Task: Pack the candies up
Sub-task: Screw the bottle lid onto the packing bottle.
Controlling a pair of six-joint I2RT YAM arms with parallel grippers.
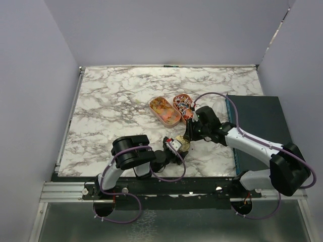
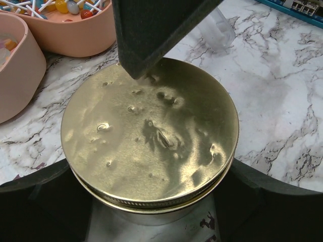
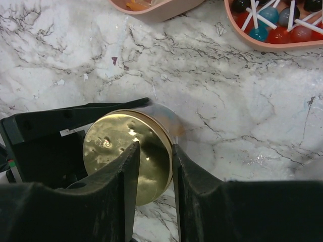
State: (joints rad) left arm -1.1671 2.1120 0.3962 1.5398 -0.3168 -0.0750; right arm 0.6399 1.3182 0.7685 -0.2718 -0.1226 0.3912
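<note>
A clear jar [image 2: 151, 222] topped with a round gold lid [image 2: 151, 131] stands on the marble. My left gripper [image 2: 151, 201] is shut on the jar just under the lid [image 1: 181, 144]. My right gripper [image 3: 155, 151] hovers over the lid's [image 3: 116, 146] far edge, jaws partly open. One of its fingers [image 2: 151, 30] rests on the lid's top and the other sits outside the rim. Orange-yellow candies [image 1: 164, 108] fill one oval tray. Mixed red, blue and white candies [image 1: 182, 103] on sticks fill the tray beside it [image 3: 282, 25]. What is inside the jar does not show.
The two peach trays [image 2: 75, 40] sit just beyond the jar, close to my right arm. A dark board [image 1: 260, 126] lies along the table's right side. Pale walls close in the table at the back and both sides.
</note>
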